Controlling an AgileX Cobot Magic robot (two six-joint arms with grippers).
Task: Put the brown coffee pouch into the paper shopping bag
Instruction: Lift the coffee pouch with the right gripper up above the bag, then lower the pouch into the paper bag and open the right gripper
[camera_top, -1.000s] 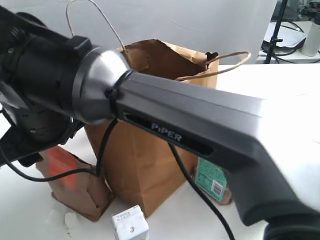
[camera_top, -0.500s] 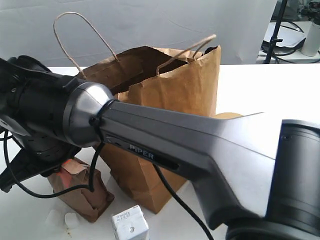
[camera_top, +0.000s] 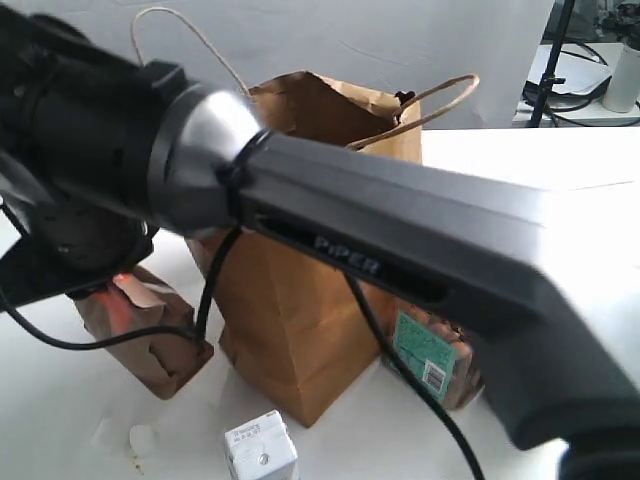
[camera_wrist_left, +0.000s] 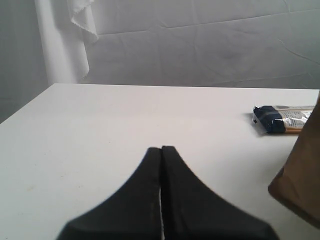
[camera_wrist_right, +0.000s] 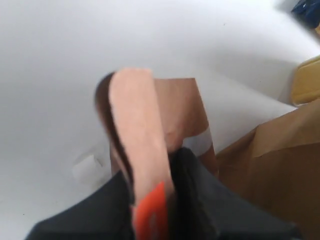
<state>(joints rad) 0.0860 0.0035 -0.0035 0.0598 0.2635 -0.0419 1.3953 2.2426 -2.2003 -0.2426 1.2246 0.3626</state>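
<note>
Pinching the folded top of the brown coffee pouch (camera_wrist_right: 177, 107), the right hand (camera_wrist_right: 159, 197) is clamped on the paper, with its dark fingers (camera_wrist_right: 202, 200) on either side of the red-orange label. Compared with half a second ago, the pouch sits higher and further left in the exterior frame, away from the small white box (camera_top: 260, 455) at the bottom edge. I cannot tell whether its base has left the tabletop (camera_top: 50, 440). The paper shopping bag (camera_top: 290, 330), just beside it at frame centre, stands straighter now with its mouth open. The lift looks begun, and the carry over the rim remains. The left hand (camera_wrist_left: 161, 152) is pressed closed on nothing. A green-labelled packet (camera_top: 425, 350) lies behind the bag, lower right. A dark blue packet (camera_wrist_left: 280, 119) rests on the white tabletop before a creased white backdrop (camera_wrist_left: 200, 45).
</note>
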